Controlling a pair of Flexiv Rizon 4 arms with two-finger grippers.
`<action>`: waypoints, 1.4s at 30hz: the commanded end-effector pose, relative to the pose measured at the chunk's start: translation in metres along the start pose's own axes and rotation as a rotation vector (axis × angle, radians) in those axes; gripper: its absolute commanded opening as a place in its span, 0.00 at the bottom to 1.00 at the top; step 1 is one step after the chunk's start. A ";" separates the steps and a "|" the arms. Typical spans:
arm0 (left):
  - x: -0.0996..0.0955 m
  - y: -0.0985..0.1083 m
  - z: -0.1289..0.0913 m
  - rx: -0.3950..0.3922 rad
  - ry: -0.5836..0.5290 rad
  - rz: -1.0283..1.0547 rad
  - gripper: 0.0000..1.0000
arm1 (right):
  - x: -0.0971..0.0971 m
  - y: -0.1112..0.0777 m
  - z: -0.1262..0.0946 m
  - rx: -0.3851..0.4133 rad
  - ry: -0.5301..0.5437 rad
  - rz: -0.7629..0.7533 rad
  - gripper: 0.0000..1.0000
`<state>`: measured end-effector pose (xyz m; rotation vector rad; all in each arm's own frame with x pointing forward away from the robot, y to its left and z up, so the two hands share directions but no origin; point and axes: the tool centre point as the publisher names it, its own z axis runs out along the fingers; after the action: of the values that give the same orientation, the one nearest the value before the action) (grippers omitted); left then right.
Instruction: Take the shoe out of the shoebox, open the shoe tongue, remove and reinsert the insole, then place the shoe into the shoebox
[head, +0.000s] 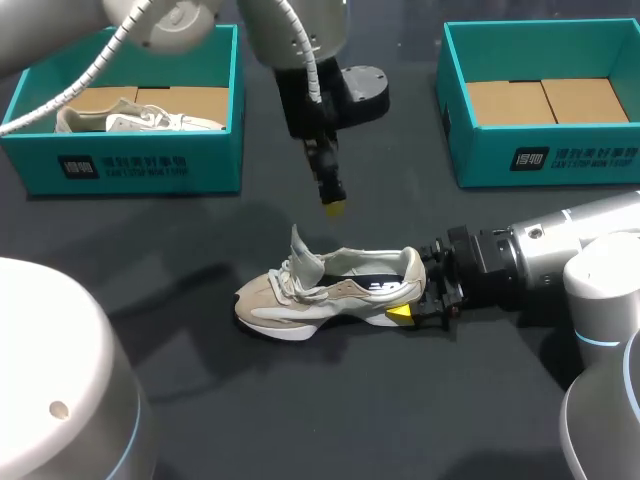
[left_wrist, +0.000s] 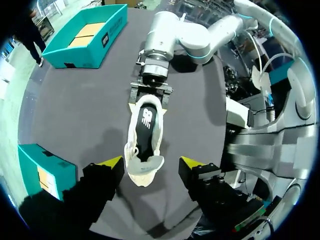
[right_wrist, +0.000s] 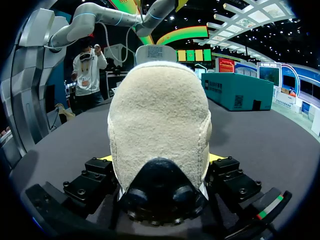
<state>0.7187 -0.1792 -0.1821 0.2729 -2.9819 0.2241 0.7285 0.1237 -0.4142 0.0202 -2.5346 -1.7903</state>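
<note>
A beige and white shoe (head: 320, 290) lies on its sole mid-table, toe to the left, tongue (head: 300, 248) standing up. Its dark insole (left_wrist: 146, 130) shows inside. My right gripper (head: 418, 298) comes in low from the right and is shut on the heel; in the right wrist view the padded heel (right_wrist: 159, 125) fills the space between that gripper's (right_wrist: 160, 159) fingers. My left gripper (head: 333, 203) hangs above and behind the shoe, pointing down, touching nothing. Seen from the left wrist, this gripper (left_wrist: 152, 162) is open, with the shoe's toe (left_wrist: 144, 172) far below it.
A teal shoebox (head: 130, 165) at the back left holds a second pale shoe (head: 140, 120). Another teal shoebox (head: 540, 150) at the back right shows only a cardboard floor. The dark round part at the back middle is my left arm's wrist.
</note>
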 end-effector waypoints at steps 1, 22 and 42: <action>0.001 -0.008 0.014 -0.008 0.001 0.035 0.46 | 0.001 -0.001 0.004 0.004 0.000 0.001 0.00; -0.002 -0.028 0.052 -0.018 -0.027 0.191 0.85 | 0.001 -0.001 0.004 0.004 0.000 0.001 0.00; -0.007 -0.034 0.130 -0.014 -0.007 0.313 0.03 | 0.001 -0.001 0.004 0.004 0.000 0.001 0.00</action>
<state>0.7149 -0.2263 -0.2927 -0.1995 -3.0202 0.2360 0.7284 0.1238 -0.4142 0.0204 -2.5344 -1.7905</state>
